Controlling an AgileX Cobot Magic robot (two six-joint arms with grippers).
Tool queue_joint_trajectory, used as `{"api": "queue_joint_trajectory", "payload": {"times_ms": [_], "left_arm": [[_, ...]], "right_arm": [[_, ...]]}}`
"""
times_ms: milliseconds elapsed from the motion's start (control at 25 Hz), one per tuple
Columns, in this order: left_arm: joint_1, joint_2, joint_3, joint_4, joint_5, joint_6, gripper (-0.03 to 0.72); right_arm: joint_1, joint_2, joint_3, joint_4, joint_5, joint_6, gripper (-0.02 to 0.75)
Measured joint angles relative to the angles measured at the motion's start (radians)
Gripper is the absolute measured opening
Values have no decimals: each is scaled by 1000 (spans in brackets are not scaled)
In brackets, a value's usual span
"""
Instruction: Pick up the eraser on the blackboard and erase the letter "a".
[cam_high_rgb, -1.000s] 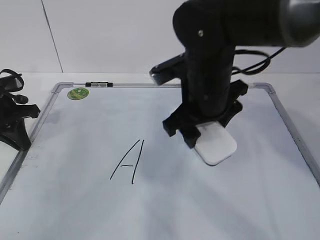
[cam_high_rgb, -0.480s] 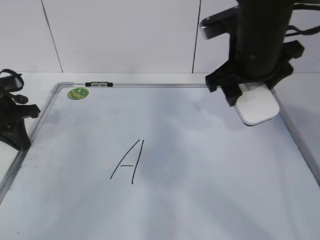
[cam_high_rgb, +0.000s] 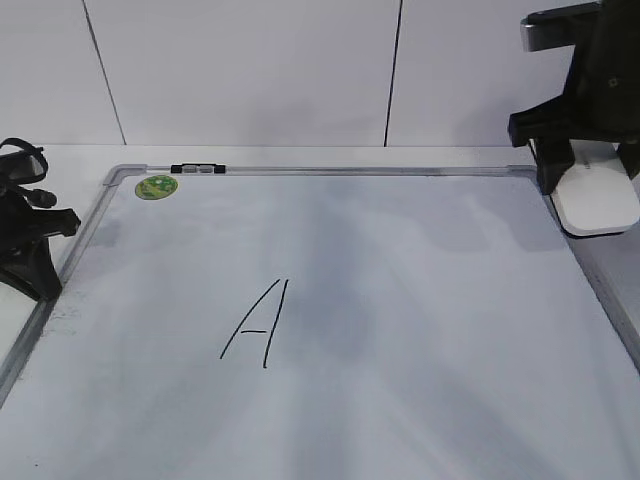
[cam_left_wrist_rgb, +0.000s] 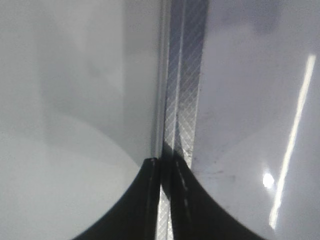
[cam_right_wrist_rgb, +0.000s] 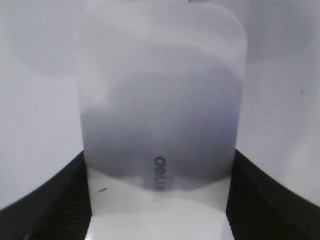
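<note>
White plastic is filling the gap between the right gripper's (cam_high_rgb: 590, 190) black fingers (cam_right_wrist_rgb: 47, 200): jaws standing wide, clamped on the two long sides of the eraser (cam_right_wrist_rgb: 160, 100), w/ grey lettering showing on its top face near the wrist. In the exterior view the eraser (cam_high_rgb: 597, 200) is hanging at the blackboard's (cam_high_rgb: 330, 172) top-right corner, overlapping the grey frame on that side; whether it is touching the surface or riding just above, can't tell from these angles.

Left gripper (cam_left_wrist_rgb: 165, 170) is sitting closed and empty, its two dark fingertips (cam_left_wrist_rgb: 145, 200) pressed nearly together over the metal frame strip on the board's left edge, well apart from the action.

On the board itself only a tall pointed capital "A" (cam_high_rgb: 258, 322) is showing, left of centre. No lowercase letter "a" is visible anywhere on the open surface, which is looking faintly smudged grey through the middle. A round green sticker (cam_high_rgb: 157, 186) is sitting in the top-left corner.

Judgement: the wiping step appears done, w/ the arm at the set-down stage. Next move probably calls for lowering the eraser flat, felt side down, onto the board or table by that corner, then spreading the jaws wider and lifting straight off w/o dragging it toward the capital.
</note>
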Motion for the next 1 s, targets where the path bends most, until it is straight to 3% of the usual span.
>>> {"api": "queue_joint_trajectory", "payload": {"times_ms": [280,1000], "left_arm": [[0,0,0,0,0,2,27],[0,0,0,-2,0,4,27]], "right_arm": [[-91,35,0,110,0,-82,565],[-135,255,0,192,-4,-145,565]]}}
